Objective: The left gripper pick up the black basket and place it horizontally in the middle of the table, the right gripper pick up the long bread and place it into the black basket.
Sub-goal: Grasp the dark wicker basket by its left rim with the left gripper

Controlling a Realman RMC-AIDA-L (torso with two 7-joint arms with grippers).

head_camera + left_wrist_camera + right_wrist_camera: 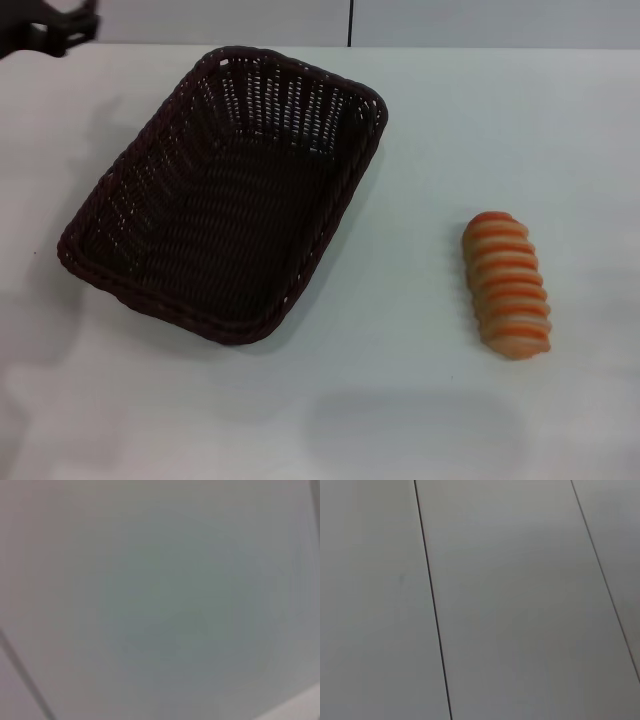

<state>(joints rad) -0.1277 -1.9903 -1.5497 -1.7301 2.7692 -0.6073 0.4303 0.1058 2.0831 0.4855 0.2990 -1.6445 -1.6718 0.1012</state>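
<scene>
- No brand, label or writing can be read on anything in any of the three views.
- Far left, at the table's far edge in the head view, a small dark shape [55,30] juts in at the corner; it is cut off by the frame, and I cannot tell what it is or whether it belongs to an arm.
- The left gripper does not show clearly in any view, so I cannot tell whether its pincer is apart or together; the left wrist view gives only a blurred pale grey surface.
- The black basket [150,275] rests on the white table [420,420], left of centre, empty, its long axis slanting from near left to far right.
- Its braided rim and sloped woven walls are whole; nothing touches it.
- The long bread [506,285] lies on the table at the right, well apart from the basket, ridged side up, its length running roughly near to far.
- The right gripper is out of sight; its wrist view shows only pale grey panels [510,605] split by thin dark seams.
</scene>
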